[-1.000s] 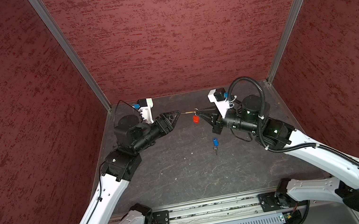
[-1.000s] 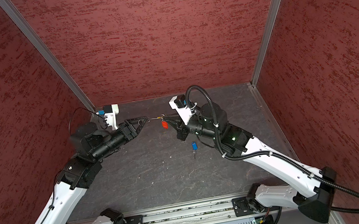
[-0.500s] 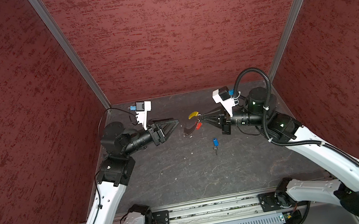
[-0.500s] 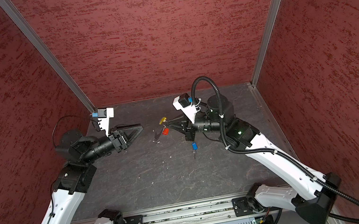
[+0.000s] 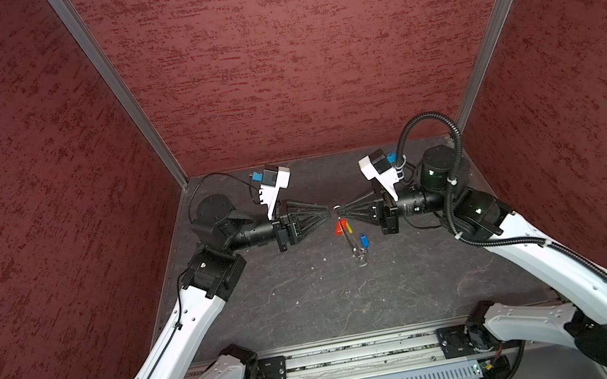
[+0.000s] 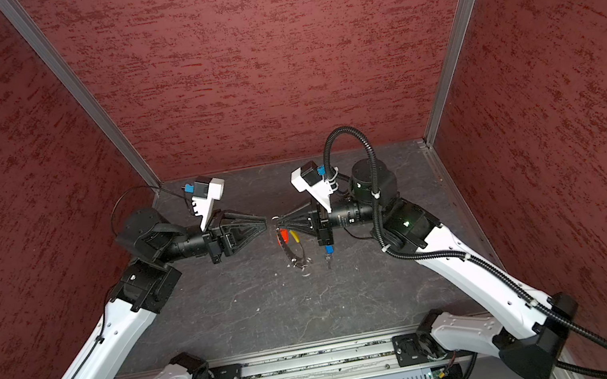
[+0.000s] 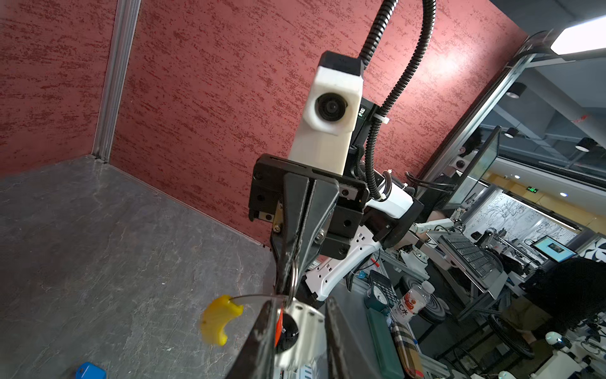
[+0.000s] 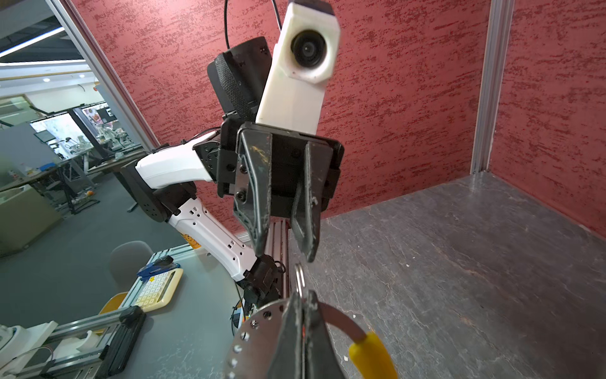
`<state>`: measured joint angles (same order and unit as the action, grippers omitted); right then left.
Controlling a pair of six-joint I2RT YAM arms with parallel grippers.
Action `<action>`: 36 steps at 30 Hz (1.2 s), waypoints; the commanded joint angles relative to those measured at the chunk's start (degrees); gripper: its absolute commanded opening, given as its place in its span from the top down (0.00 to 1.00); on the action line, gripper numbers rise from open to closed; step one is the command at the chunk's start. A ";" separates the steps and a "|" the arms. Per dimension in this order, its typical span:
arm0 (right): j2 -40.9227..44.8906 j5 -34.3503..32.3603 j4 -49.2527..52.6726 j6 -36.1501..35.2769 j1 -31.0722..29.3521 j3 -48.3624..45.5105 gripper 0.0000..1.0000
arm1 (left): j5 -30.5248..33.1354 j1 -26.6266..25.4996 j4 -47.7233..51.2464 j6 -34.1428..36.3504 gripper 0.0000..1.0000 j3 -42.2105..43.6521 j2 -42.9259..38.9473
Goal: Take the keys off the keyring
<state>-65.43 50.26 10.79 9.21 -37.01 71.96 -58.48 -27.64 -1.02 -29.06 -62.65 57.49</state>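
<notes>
Right claw (image 5: 341,212) is pinched tight on the keyring (image 8: 341,321), gripping it where the thin wire meets a small split ring (image 8: 299,278), which sticks out just past the fingertips. The grip is up in the air over the back half of the worktop (image 5: 313,302), about midway between its left and right edges. Left claw (image 8: 283,254) faces it tip to tip, jaws a narrow gap apart with nothing between them. The split ring sits just off its tips, and whether they touch it I cannot tell.

From the right claw the keyring hangs down as a loop, clear of the worktop, with the yellow sleeve (image 5: 349,228) on the wire just below the grip. The red key (image 5: 338,227) hangs on the keyring beside the sleeve. The blue key (image 5: 364,239) lies on the worktop, off the keyring, a little right of the middle and about midway between the front and back edges. In both top views it shows near the hanging loop but is not joined to it.
</notes>
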 commanded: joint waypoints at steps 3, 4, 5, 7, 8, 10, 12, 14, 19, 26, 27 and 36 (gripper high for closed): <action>-0.14 2.32 -2.94 1.20 0.28 1.44 1.00 | -0.03 -0.57 -1.61 1.20 0.71 -1.63 1.43; -0.14 2.39 -3.12 1.33 0.30 1.34 1.00 | 0.03 -0.65 -2.04 1.13 0.70 -1.68 1.67; -0.22 2.33 -2.89 1.42 0.29 1.47 1.00 | -0.06 -0.90 -2.38 1.18 0.71 -1.86 1.85; -0.21 2.02 -2.97 1.60 0.32 1.34 1.00 | -0.25 -1.39 -2.13 1.80 0.73 -2.50 2.26; -0.22 1.95 -3.06 1.59 0.28 1.29 1.00 | -0.24 -1.90 -1.49 2.29 0.75 -2.86 2.61; -0.31 1.80 -3.09 1.70 0.28 1.29 1.00 | -0.20 -2.41 -0.63 2.97 0.78 -3.50 3.03; -0.40 1.68 -3.06 1.69 0.32 1.23 1.00 | -0.16 -2.52 -0.32 3.13 0.81 -3.70 3.15; -0.49 1.16 -2.99 1.74 0.28 1.18 1.00 | -0.30 -2.75 -0.32 3.27 0.84 -3.66 3.15; 0.04 -1.22 -3.23 1.60 0.28 0.90 1.00 | 0.03 -3.04 1.83 4.22 0.85 -4.12 3.15; -0.01 -2.99 -3.23 1.73 0.31 1.06 1.00 | 0.21 -3.13 3.04 4.45 0.86 -4.22 3.11; -0.12 -2.98 -3.29 1.88 0.28 1.08 1.00 | 0.18 -3.16 3.08 4.45 0.85 -4.23 3.15; -0.34 -2.89 -4.22 2.90 0.28 1.15 1.00 | 2.08 -5.11 5.13 6.85 1.00 -5.22 2.91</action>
<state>-65.73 49.74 9.67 12.45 -36.99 71.96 -55.59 -30.81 2.94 -23.40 -66.06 60.84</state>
